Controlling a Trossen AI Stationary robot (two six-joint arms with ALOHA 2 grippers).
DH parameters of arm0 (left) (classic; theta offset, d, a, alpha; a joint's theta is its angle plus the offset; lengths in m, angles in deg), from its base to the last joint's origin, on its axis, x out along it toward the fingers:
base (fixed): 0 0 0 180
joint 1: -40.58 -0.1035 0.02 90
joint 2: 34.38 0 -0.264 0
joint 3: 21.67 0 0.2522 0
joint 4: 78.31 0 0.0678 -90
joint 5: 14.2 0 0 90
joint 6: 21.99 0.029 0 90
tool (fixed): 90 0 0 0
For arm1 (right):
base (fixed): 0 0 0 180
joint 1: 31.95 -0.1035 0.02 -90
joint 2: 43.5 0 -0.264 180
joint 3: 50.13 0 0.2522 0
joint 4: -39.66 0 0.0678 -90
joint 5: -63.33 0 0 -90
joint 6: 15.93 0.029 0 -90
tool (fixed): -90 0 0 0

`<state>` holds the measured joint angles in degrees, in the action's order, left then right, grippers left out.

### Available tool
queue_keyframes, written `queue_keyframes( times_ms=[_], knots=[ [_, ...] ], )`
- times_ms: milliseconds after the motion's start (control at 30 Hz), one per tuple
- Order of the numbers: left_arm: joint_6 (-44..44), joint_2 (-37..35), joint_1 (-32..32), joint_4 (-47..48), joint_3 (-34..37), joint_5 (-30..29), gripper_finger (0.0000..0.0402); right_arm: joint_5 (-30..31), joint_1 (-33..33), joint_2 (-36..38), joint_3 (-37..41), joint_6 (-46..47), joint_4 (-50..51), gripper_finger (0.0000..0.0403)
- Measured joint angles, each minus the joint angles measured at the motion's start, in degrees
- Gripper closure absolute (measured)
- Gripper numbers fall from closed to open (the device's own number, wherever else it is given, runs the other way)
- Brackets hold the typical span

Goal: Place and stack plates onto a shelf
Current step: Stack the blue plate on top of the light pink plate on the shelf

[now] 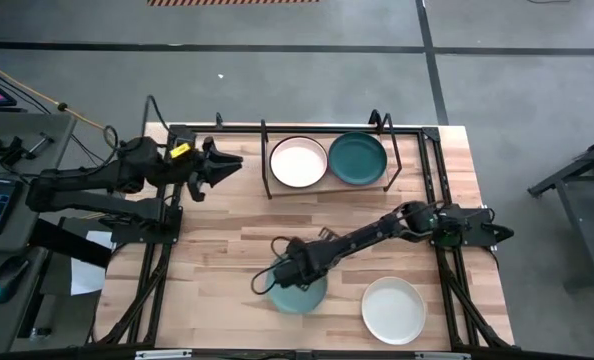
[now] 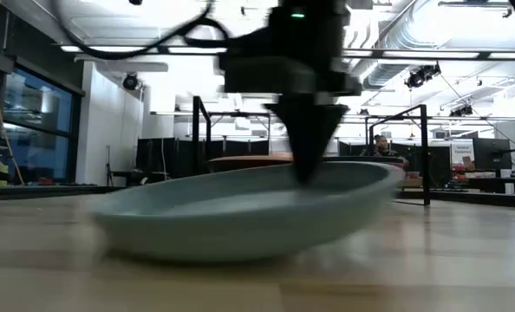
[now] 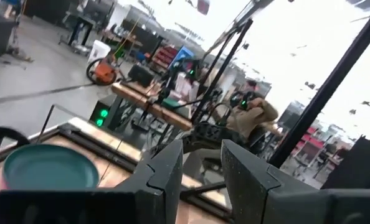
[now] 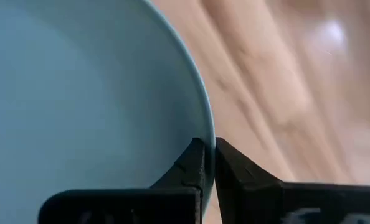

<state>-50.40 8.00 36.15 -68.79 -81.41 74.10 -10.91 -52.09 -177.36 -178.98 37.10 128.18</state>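
A light teal plate (image 1: 302,293) lies on the table near the front middle, and my right gripper (image 1: 281,270) is shut on its rim. In the low view the plate (image 2: 240,212) sits tilted, its right side higher. At the table's far edge stands the shelf (image 1: 326,188), holding a pale plate (image 1: 298,162) and a dark teal plate (image 1: 357,158) side by side. Near the front right corner rests a white plate (image 1: 394,308). My left gripper (image 1: 222,165) hovers open at the far left, holding nothing. My right gripper pinches the light teal plate's rim (image 4: 205,124) between its two fingers, one finger (image 4: 188,168) inside the plate and one outside. The fingers come steeply from above, at the plate's far side. The plate is tilted, its underside (image 2: 197,251) still on the table.
A black frame (image 1: 432,180) edges the table at the back and along both sides. Bare wood lies between the shelf and the two front plates. The left wrist view shows the dark teal plate (image 3: 48,165) and the room beyond, with a person seated far off.
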Motion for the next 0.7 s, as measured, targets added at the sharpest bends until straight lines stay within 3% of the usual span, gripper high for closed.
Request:
queue_keyframes(
  times_ms=[200, 367, 567, 700],
  knots=[
    [0.0, -3.8, 0.0, 0.3, 0.0, 0.0, 0.0303, -1.7, 0.2, 16.7, 25.6, 8.1, -10.9, 0.0403],
    [0.1, -4.5, 0.0, 0.6, 0.0, -0.3, 0.0303, -1.3, -0.6, 35.3, 49.4, 24.4, -27.9, 0.0402],
    [0.1, -3.0, 0.0, 3.0, 0.0, -2.2, 0.0303, 9.5, -0.8, 50.6, 68.3, 42.5, -48.8, 0.0402],
    [0.1, -1.3, 0.0, 3.8, 0.1, -6.3, 0.0303, 16.4, 3.0, 54.4, 72.5, 42.1, -56.1, 0.0402]
  ],
)
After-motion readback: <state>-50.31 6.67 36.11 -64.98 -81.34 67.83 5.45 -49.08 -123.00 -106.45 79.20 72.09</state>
